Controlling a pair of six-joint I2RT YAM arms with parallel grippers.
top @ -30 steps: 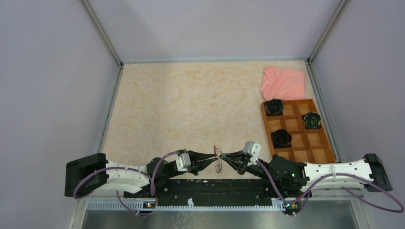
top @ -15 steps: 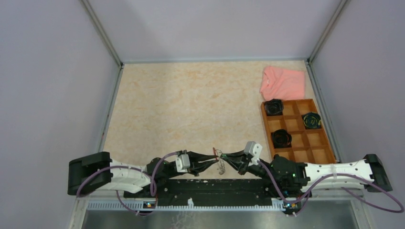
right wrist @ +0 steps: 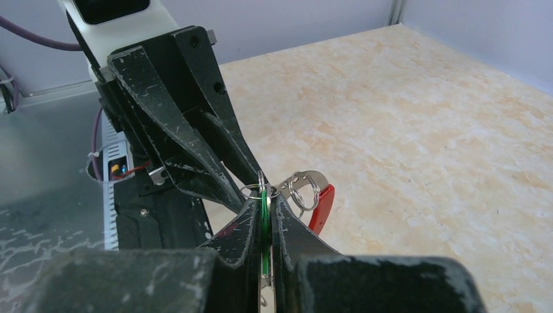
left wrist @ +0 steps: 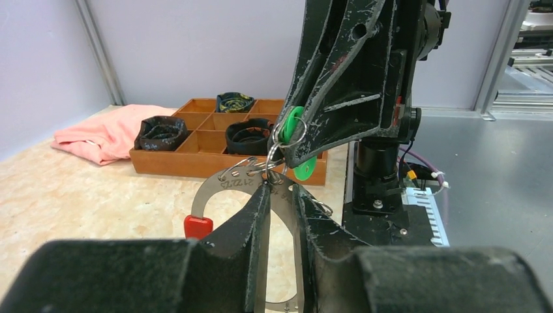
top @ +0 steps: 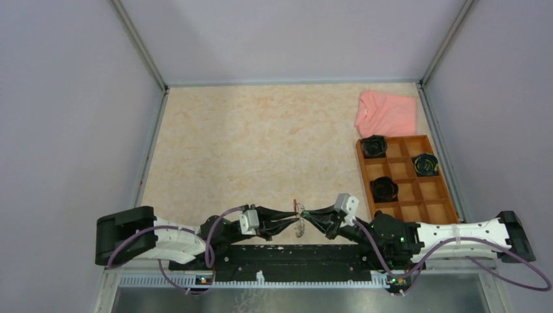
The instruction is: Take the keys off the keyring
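Fingers of the left gripper (left wrist: 279,194) pinch the keyring (left wrist: 218,182) on its grey arc, its red sleeve (left wrist: 197,225) just beside. The right gripper (right wrist: 265,207) clamps the green-headed key (left wrist: 291,125) between closed tips, at the table's (top: 261,143) near edge.

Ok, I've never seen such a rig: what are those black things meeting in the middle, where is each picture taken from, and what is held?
They are two robot arms bolted side by side at the near edge. One picture looks down from above; the other two come from a camera on each wrist, showing its own fingers. On the beige marbled table lie a pink cloth and a wooden compartment tray with three black coiled bundles. The left gripper pinches the large thin grey metal keyring, which has a red sleeve. The right gripper clamps the green-headed key, linked to that hoop by small silvery rings.
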